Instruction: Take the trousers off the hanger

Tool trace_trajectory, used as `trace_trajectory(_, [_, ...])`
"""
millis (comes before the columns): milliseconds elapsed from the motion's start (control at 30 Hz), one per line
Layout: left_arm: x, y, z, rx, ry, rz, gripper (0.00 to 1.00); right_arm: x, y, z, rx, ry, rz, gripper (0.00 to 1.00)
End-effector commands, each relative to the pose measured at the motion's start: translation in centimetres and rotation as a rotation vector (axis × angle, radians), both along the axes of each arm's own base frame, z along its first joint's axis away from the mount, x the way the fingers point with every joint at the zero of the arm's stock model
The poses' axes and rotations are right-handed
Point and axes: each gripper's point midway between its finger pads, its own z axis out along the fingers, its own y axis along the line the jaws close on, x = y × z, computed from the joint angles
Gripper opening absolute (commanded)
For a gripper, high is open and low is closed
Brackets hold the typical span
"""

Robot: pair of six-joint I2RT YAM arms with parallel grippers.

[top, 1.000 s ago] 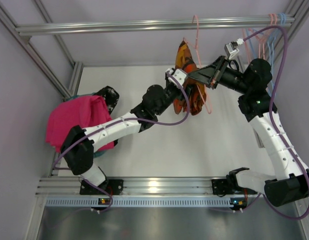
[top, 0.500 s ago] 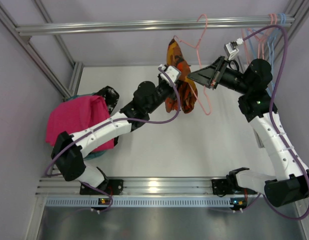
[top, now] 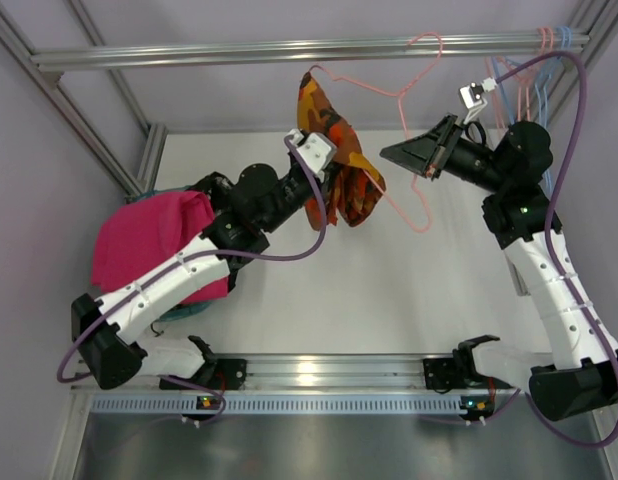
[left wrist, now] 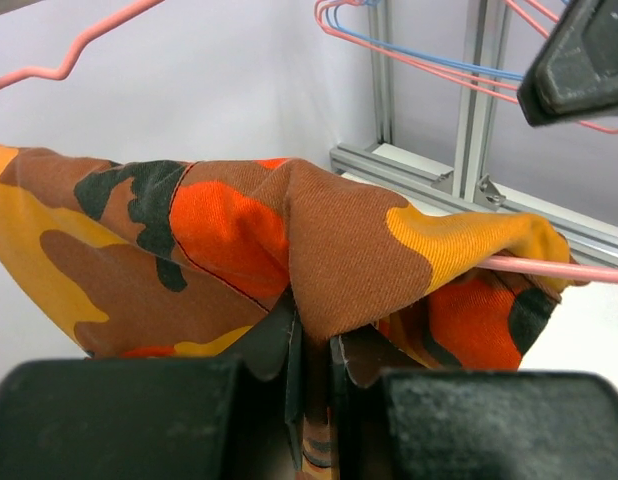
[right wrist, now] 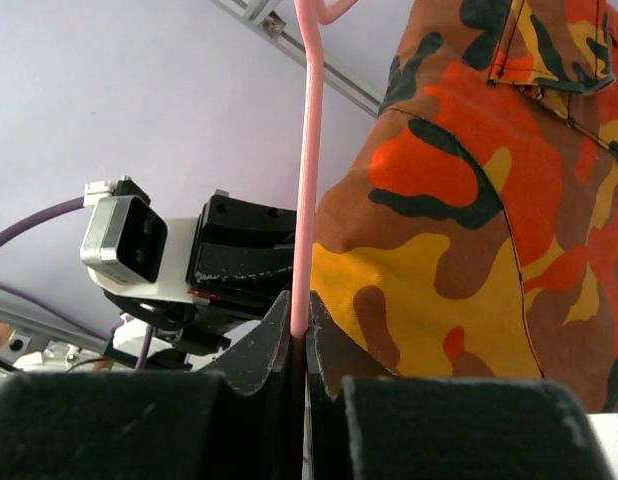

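The orange-red-yellow patterned trousers [top: 339, 185] hang bunched over a pink wire hanger [top: 399, 92] above the table's middle. My left gripper [top: 331, 172] is shut on a fold of their cloth [left wrist: 329, 240]; its jaws [left wrist: 314, 335] pinch the fabric between them. My right gripper [top: 387, 153] is to the right, shut on the hanger's thin pink wire [right wrist: 309, 150], which rises straight out of its jaws [right wrist: 301, 320]. The trousers [right wrist: 469, 200] fill the right of that view. The magenta-pink trousers [top: 154, 240] lie in a heap at the table's left edge.
A black garment [top: 217, 190] and a bit of teal cloth [top: 179, 310] lie beside and under the magenta heap. Blue and pink spare hangers [top: 544, 45] hang on the aluminium rail [top: 289, 50] at the back right. Frame posts stand at both sides.
My left gripper has shut on the patterned trousers and pulled them left along the hanger. The left arm drew back leftward; the hanger turned, still held by the right gripper.
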Motion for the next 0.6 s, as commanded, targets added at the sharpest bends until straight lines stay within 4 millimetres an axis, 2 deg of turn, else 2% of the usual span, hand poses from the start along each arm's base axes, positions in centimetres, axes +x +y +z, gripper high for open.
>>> trace_trajectory(0, [-1.6,1.6,3.9,-0.072,-0.090,-0.019,0.00,-0.1,-1.7,6.1,0.070,-0.265,-0.091,0.00])
trace_trajectory(200, [-3.0,-0.4,0.2,-0.018,-0.009,-0.148,0.00,-2.4,-1.0,10.5,0.120,-0.390,-0.030,0.00])
trace_trajectory(267, [-3.2,-1.2,-0.8,-0.011,0.017,-0.185,0.00,-2.6,-0.8,10.9,0.126,-0.399,-0.020,0.00])
trace_trajectory(433, [-2.0,-2.5,-3.0,0.011,0.074,-0.182,0.00,-3.3,-0.4,11.6,0.135,-0.408,0.007,0.00])
trace_trajectory(533, [-2.6,-4.2,-3.5,0.009,0.106,-0.273,0.00,-3.3,-0.3,11.5,0.142,-0.403,0.020,0.00])
trace_trajectory(567, [-3.5,-5.0,-3.5,0.008,0.118,-0.335,0.00,-3.2,-0.1,11.5,0.143,-0.397,0.024,0.00])
